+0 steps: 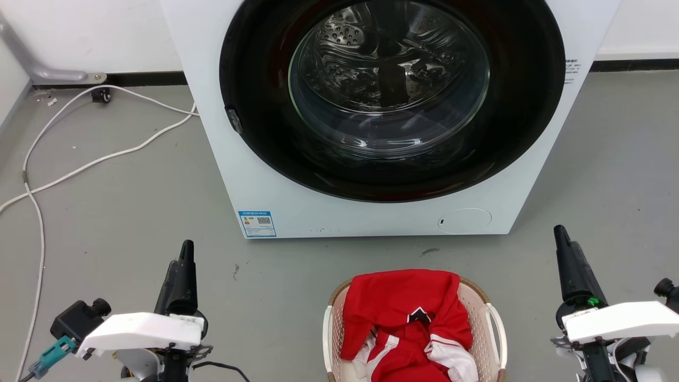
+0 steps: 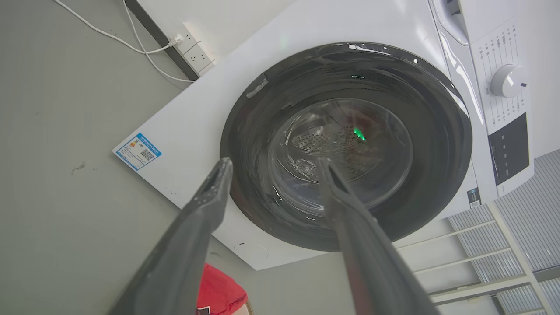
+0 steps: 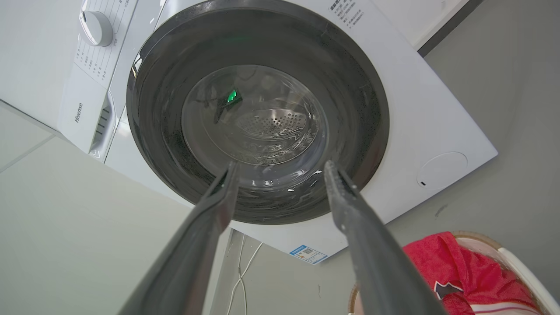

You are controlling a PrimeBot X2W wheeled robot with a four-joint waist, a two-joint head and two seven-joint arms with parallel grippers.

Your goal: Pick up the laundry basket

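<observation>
left gripper (image 2: 274, 164) and right gripper (image 3: 280, 164) hover above the grey floor (image 1: 122, 212), fingers spread wide, holding nothing. laundry basket (image 1: 479, 345) sits on the floor between them, apart from both, just in front of the washing machine (image 1: 223, 175). red garment (image 1: 403, 307) with white trim fills the basket and drapes over its far rim; both white side handles are exposed. machine door (image 1: 392, 95) is closed, drum visible through the glass. white cables (image 1: 106, 156) cross the floor left of the machine. readable marking: "hisense" (image 3: 78, 113) on the drawer front, beside the dial (image 3: 95, 28). blue label (image 1: 257, 223) with a qr code sits at the panel's lower left; its text is too small to read.
</observation>
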